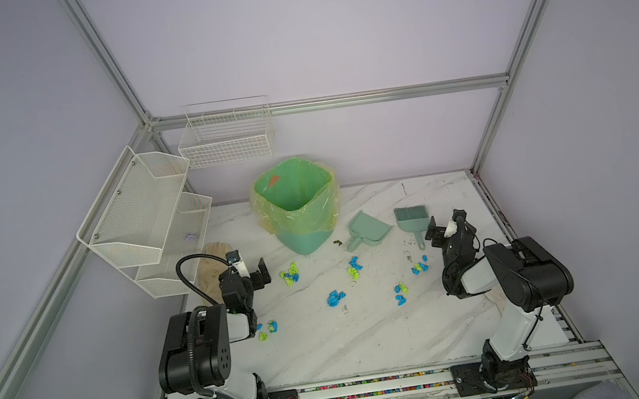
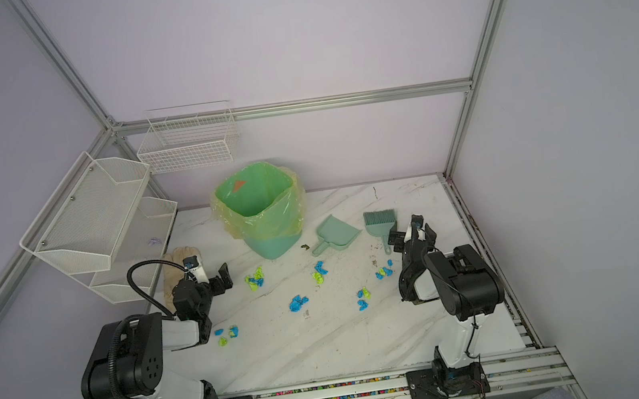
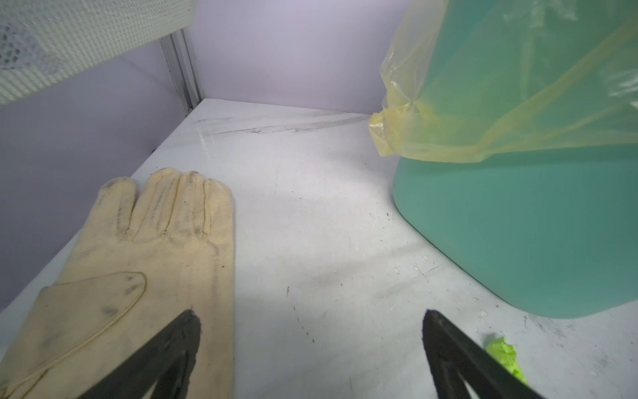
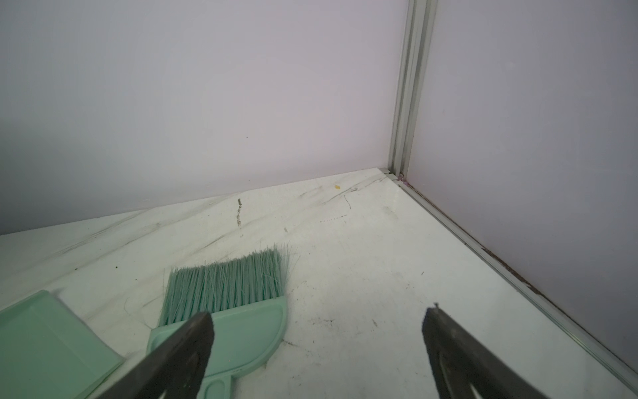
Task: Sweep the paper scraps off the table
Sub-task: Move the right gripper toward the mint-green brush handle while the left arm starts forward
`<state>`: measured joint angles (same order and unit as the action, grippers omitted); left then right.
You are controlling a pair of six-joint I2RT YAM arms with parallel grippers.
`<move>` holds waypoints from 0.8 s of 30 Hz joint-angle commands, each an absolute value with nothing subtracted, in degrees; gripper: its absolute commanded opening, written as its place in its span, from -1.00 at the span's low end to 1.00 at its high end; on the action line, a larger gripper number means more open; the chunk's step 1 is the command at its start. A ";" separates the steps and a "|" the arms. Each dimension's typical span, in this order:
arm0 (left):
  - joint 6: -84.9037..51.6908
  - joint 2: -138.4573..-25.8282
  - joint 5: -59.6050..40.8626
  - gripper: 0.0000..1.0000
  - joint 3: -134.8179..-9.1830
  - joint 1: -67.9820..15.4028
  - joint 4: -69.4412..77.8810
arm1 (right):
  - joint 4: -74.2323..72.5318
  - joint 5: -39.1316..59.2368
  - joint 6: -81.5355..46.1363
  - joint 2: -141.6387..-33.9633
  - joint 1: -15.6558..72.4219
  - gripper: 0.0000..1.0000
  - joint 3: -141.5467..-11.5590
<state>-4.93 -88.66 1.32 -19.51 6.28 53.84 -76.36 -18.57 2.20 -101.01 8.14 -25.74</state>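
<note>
Both stand wide and empty: left gripper (image 1: 249, 265) by the glove (image 1: 209, 265), right gripper (image 1: 447, 225) just beside the brush (image 1: 412, 217). Paper scraps (image 1: 335, 298) lie scattered across the middle of the table (image 1: 370, 340) (none in the dustpan (image 1: 370, 229)). A clumsy grab could skid the brush's flat handle and flick nearby scraps further.

Crumpled blue and lime-green paper scraps (image 1: 336, 298) lie scattered in clusters across the white marbled table (image 1: 370, 340).

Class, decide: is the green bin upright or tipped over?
Upright: the bin stands on its base, its bag-lined mouth facing up.
</note>
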 commanded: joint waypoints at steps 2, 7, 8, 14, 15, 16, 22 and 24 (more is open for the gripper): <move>-6.74 -79.58 9.17 0.99 -18.41 6.06 51.35 | -60.18 -19.77 1.96 -93.01 8.86 0.95 -31.59; -11.94 -69.24 20.58 0.99 -21.54 6.06 37.76 | -49.93 -21.25 -3.29 -88.82 9.71 0.95 -37.21; -14.40 -67.31 22.06 0.99 -22.17 6.06 34.92 | -48.02 -20.53 -5.20 -88.07 9.71 0.95 -38.15; -25.02 -59.74 21.32 0.99 -28.64 5.80 16.10 | -22.01 -20.43 -11.65 -91.71 10.04 0.95 -52.86; -26.20 -58.94 20.00 0.99 -29.29 5.16 14.54 | -19.17 -20.60 -11.69 -92.28 10.07 0.95 -54.26; -27.26 -58.15 18.81 0.99 -29.89 3.77 13.30 | -16.55 -20.51 -11.98 -92.85 10.06 0.95 -55.63; -27.32 -53.24 16.06 0.99 -34.41 -8.01 3.84 | 1.31 -19.27 -13.65 -98.90 10.03 0.95 -64.15; -27.16 -51.46 17.90 0.99 -36.04 -11.70 0.52 | 4.07 -16.08 -13.25 -100.24 10.04 0.95 -65.39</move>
<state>-25.74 -54.54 17.26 -28.51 -7.75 7.68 -8.95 -18.98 -11.75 -98.39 9.72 -63.24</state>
